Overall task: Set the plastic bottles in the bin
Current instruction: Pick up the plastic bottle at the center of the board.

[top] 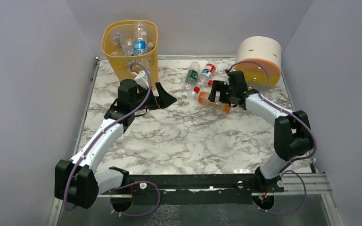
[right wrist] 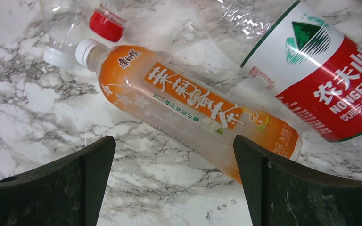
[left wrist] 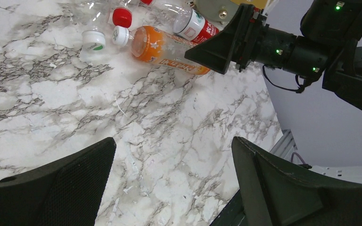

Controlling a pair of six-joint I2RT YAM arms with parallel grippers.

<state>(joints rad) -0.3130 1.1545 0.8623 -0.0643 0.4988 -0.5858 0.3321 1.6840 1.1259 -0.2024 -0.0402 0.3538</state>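
Hovering above the orange-label bottle (right wrist: 188, 110), right hand (right wrist: 174, 183) spread wide, holding nothing. Bottle lies flat on desk (right wrist: 37, 117), under the gap between the fingers. Red-label bottle (right wrist: 330, 89) just beyond it. Left hand (top: 166, 97) wide, empty. Bin (top: 122, 66) close beside it, with several binned bottles (top: 140, 44) inside.

Bright, even light from above fills all three views, and shadows fall soft and short. Below the right end effector (right wrist: 173, 143) the orange bottle (right wrist: 193, 113) is sharp, and white glints streak the clear bottle (right wrist: 245, 23) beyond it. Its fingers (right wrist: 52, 193) are dark, with little detail. Ahead of the left end effector (left wrist: 172, 146) the bench (left wrist: 169, 117) looks crisp. The top view is softer, its small labels unreadable.
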